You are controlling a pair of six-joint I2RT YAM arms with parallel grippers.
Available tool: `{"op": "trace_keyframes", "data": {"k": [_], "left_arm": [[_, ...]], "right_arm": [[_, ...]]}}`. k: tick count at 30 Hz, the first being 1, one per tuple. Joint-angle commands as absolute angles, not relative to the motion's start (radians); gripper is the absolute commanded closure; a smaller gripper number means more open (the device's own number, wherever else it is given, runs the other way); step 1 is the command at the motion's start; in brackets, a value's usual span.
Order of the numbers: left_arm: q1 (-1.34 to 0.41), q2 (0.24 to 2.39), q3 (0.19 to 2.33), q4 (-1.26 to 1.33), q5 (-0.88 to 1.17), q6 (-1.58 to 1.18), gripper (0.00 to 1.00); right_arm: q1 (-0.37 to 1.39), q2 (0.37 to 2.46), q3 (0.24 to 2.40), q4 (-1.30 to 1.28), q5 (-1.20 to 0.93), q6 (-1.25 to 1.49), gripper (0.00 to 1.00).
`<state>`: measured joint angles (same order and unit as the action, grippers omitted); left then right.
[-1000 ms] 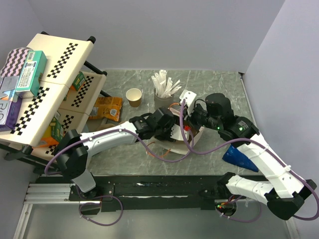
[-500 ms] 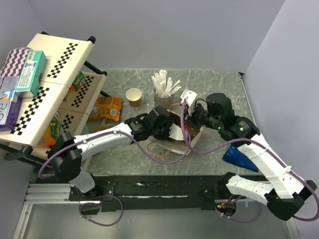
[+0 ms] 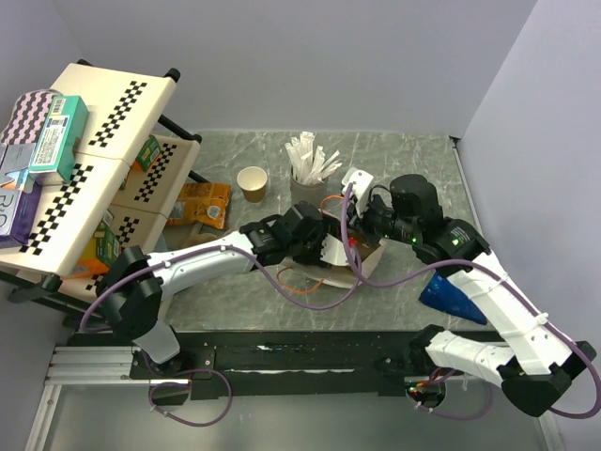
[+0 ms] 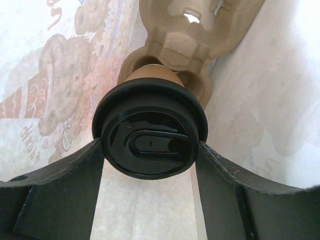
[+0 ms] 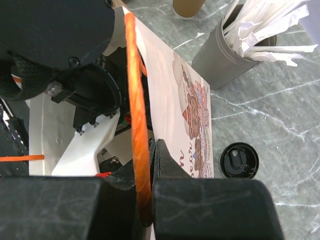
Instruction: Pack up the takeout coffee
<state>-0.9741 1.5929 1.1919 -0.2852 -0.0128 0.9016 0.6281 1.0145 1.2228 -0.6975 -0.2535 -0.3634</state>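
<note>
Takeout coffee cup (image 4: 150,145), black lid on, sits deep inside the white paper bag (image 4: 250,125), lined up over a pocket of the cardboard carrier (image 4: 200,30); whether it's seated I can't tell. Left gripper (image 4: 149,152) pinches it across the lid rim. Right gripper (image 5: 145,170) is pressed together on the bag's orange handle (image 5: 135,100), holding the mouth open. I'd lower it straight and upright and let go only once it's bottomed, since a lid-only grip might slip.
</note>
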Motion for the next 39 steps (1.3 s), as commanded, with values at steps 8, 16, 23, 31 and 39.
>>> {"op": "trace_keyframes", "data": {"k": [8, 16, 23, 31, 39], "left_arm": [[-0.946, 1.623, 1.184, -0.210, 0.043, 0.920, 0.99], [-0.924, 1.695, 1.232, -0.238, 0.072, 0.914, 0.99], [-0.914, 1.747, 1.276, -0.233, 0.089, 0.922, 0.99], [-0.897, 1.821, 1.387, -0.339, 0.155, 0.911, 0.99], [-0.896, 1.850, 1.431, -0.373, 0.183, 0.927, 0.85]], "right_arm": [[0.568, 1.025, 1.246, -0.703, -0.357, -0.307, 1.00], [0.534, 1.039, 1.249, -0.712, -0.370, -0.307, 1.00], [0.511, 1.042, 1.246, -0.723, -0.380, -0.308, 1.00], [0.483, 1.046, 1.252, -0.724, -0.385, -0.304, 1.00], [0.456, 1.052, 1.255, -0.729, -0.354, -0.288, 1.00]]}}
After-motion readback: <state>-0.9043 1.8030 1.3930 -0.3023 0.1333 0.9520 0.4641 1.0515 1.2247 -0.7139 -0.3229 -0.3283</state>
